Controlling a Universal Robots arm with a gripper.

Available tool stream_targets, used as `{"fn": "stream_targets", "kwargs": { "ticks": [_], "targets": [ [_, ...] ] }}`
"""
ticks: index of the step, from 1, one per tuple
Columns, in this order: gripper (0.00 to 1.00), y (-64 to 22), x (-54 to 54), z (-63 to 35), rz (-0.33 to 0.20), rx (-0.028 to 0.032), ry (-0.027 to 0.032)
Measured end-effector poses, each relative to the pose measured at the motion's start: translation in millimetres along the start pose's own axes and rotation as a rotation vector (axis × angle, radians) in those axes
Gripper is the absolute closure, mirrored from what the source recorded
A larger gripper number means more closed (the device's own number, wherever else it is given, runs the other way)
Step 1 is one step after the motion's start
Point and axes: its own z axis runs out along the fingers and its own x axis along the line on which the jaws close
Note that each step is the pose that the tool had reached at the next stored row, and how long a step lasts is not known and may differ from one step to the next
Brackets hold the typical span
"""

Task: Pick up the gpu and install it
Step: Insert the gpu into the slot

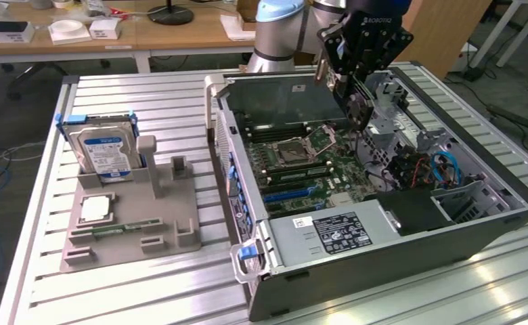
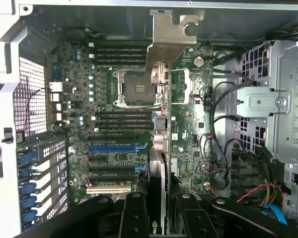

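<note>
Up over the motherboard (image 2: 114,124) inside the open case (image 1: 382,250), pinching the gpu (image 2: 158,163) edge-on in the gripper (image 2: 161,218), hanging above the slots, free room before the drive cage (image 2: 283,99) on the exterior view's right.

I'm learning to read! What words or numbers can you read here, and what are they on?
"ROBOTIQ": on the gripper.
Label on the drive: too blurred to read.
Label on the power supply: too small.
Print on the motherboard: too small.
</note>
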Motion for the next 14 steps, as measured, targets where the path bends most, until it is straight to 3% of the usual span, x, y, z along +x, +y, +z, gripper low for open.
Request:
{"fn": "stream_targets", "kwargs": {
  "ticks": [9, 14],
  "targets": [
    [0.73, 0.0, 0.0, 0.0, -0.033, -0.0012, 0.0000],
    [0.73, -0.1, 0.0, 0.0, -0.076, -0.0028, -0.0001]
  ]
}}
